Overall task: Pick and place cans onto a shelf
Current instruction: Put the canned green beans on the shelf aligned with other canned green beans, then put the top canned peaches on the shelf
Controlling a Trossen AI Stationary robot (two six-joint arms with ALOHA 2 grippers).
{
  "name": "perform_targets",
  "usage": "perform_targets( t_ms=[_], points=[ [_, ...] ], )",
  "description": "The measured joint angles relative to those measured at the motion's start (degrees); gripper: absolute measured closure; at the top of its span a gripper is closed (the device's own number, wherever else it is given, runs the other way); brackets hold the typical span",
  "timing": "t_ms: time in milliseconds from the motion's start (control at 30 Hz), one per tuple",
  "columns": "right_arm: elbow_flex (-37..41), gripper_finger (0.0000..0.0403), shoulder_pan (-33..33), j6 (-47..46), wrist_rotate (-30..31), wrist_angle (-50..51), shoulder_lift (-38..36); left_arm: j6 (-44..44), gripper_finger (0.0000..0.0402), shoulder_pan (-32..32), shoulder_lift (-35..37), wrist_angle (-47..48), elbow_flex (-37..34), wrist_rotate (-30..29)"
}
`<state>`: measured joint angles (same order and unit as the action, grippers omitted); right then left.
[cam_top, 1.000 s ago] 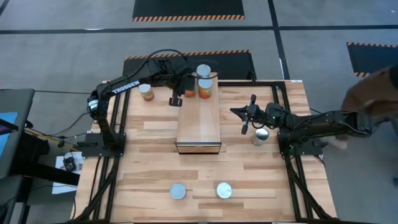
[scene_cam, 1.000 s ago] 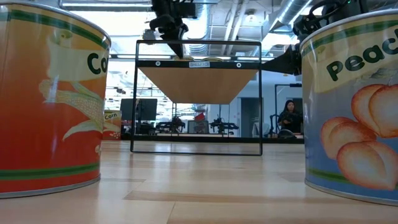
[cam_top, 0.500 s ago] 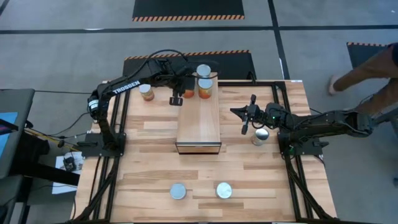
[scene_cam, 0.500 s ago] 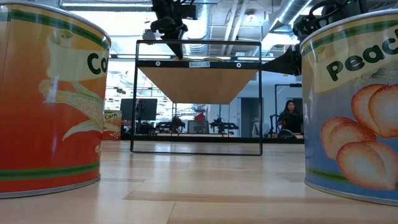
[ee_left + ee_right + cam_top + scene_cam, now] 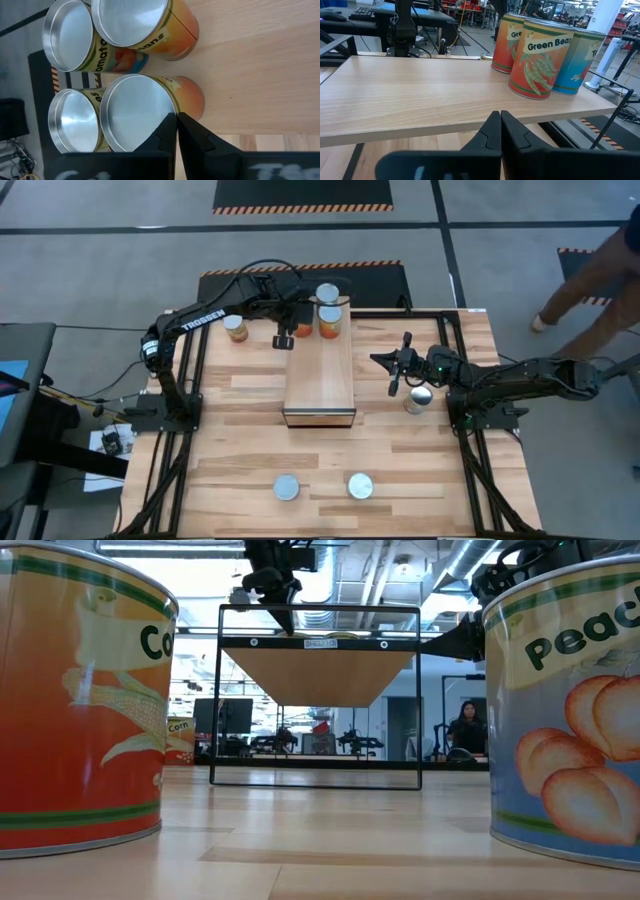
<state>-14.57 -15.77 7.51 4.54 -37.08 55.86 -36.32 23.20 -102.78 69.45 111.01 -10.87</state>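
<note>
The light-wood shelf (image 5: 320, 375) lies in the middle of the table. Several cans (image 5: 328, 308) stand upright on its far end and show from above in the left wrist view (image 5: 137, 112). My left gripper (image 5: 283, 340) is shut and empty, above the shelf's left edge beside those cans. My right gripper (image 5: 376, 360) is shut and empty, right of the shelf, pointing at it; its wrist view shows the cans (image 5: 537, 60) across the plank. One can (image 5: 420, 397) stands on the table under my right arm. Another can (image 5: 236, 329) stands at the far left.
Two cans stand near the table's near edge (image 5: 287, 487) (image 5: 360, 486); they fill the low view as a corn can (image 5: 80, 700) and a peach can (image 5: 565, 710). A person (image 5: 600, 270) is on the floor beyond the table's right edge.
Both arms and all cans have kept still. The person beyond the table's right edge has walked toward the far right.
</note>
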Motion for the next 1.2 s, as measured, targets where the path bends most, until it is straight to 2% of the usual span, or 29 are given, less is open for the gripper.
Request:
perform_targets(
  t_ms=[200,500,700,900,1100,1200],
  points=[
    [0.00,0.0394,0.00,0.00,0.00,0.00,0.01,0.05,0.0393,0.00,0.00,0.00,0.00,-0.28],
    [0.00,0.0394,0.00,0.00,-0.01,0.00,0.02,0.61,0.0325,-0.19,0.00,-0.02,0.02,-0.39],
    [0.00,0.0393,0.00,0.06,-0.02,0.01,0.00,0.06,0.0308,-2.11,0.01,0.29,1.43,-5.27],
    [0.00,0.0394,0.00,0.50,0.00,0.02,0.02,1.30,0.0322,-5.24,1.19,0.04,3.44,-5.89],
    [0.00,0.0394,0.00,0.50,0.00,0.36,0.02,6.64,0.0368,-8.36,3.68,0.75,3.51,-5.55],
    [0.00,0.0396,0.00,0.52,0.00,0.33,0.01,8.85,0.0392,-9.35,5.34,0.58,3.08,-2.38]
  ],
)
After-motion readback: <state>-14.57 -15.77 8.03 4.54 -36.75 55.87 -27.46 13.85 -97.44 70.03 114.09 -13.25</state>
